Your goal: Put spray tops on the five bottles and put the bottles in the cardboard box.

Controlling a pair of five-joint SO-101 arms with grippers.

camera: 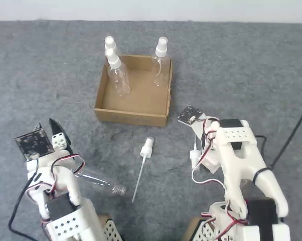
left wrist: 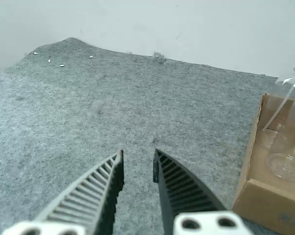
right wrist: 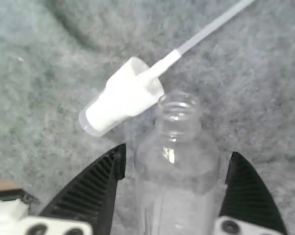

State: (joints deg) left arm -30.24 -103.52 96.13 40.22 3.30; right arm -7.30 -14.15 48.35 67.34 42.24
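Right gripper spread wide, one jaw either side of a clear uncapped plastic bottle, small gap each side. White spray top with long dip tube lies on the grey felt mat just beside that bottle's open neck. Left gripper narrowly parted, holding nothing, over the mat. Second uncapped clear bottle lies flat beside the left arm. Brown cardboard box sits ahead of both arms; capped clear bottle stands inside, another capped bottle in its far corner on the right arm's side
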